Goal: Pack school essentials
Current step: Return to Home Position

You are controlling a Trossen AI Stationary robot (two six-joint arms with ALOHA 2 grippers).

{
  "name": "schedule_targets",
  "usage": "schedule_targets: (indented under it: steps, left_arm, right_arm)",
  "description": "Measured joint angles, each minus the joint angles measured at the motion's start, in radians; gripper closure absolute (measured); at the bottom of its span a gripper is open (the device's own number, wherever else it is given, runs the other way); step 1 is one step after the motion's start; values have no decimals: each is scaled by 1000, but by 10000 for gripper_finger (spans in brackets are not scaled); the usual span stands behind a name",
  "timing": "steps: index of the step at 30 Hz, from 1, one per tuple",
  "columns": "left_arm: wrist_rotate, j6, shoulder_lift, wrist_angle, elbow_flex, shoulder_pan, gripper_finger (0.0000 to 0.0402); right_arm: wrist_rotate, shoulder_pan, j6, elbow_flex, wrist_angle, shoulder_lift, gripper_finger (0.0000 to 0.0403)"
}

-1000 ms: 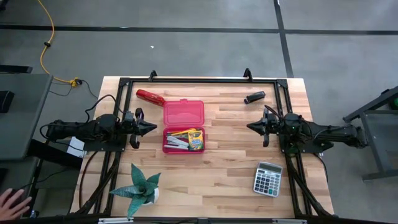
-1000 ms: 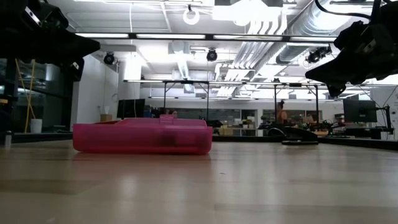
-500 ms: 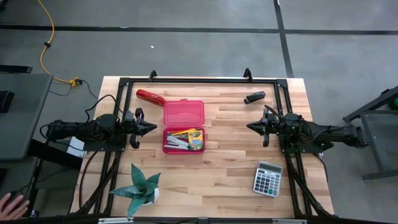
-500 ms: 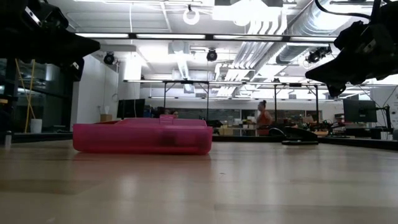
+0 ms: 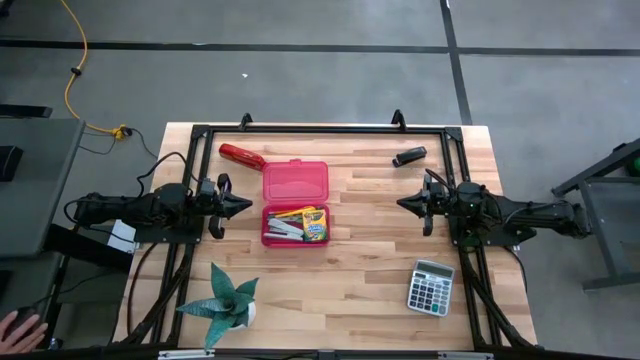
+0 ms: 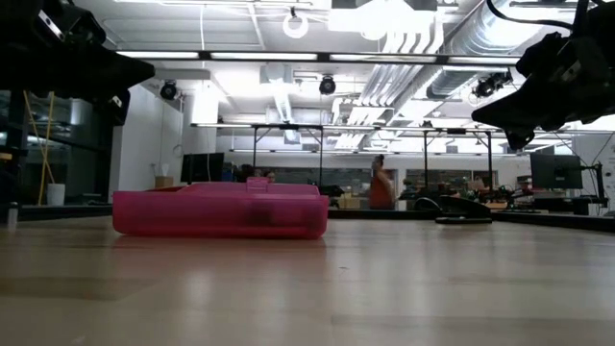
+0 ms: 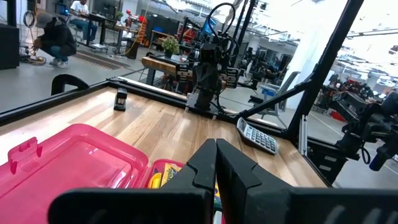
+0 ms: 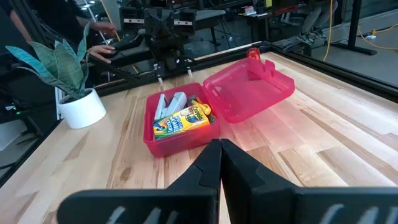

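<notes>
1. The crayon box [image 8: 183, 121] lies flat in the tray of the open pink hinged case [image 5: 295, 182], against the tray wall on the right arm's side. Grey pieces [image 8: 169, 102] lie beside it, toward the left arm. Lying flat keeps them below the rim, I judge, so the lid could fold over them.
2. The lid lies fully back on the surface [image 5: 370, 250], on the side of the tray away from the potted plant [image 5: 225, 300]. The case sits between my two arms, where either can reach it.
3. My left pincer [image 5: 247, 205] hangs above the surface just beside the case and points at it. Its fingers are pressed together on nothing.
4. My right pincer [image 5: 401, 204] is well apart from the case on the other side, also closed and empty. The low view shows both held high off the wood. I read this as a parked, resting pose.
5. Farther out lie a red tool [image 5: 241, 155] near the lid's corner, a small black object [image 5: 408, 156] and a calculator [image 5: 431, 286]. None of them touches the case.
6. A person's hand [image 5: 18, 328] shows above the floor at the corner of the high view, well clear of the surface.
7. The packing looks nearly finished to me, though the lid is not yet shut.
</notes>
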Motion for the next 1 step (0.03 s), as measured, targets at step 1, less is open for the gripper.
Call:
schedule_targets:
  steps: [1]
  left_arm:
    - [0, 0, 0, 0, 0, 0, 401]
  right_arm:
    - [0, 0, 0, 0, 0, 0, 402]
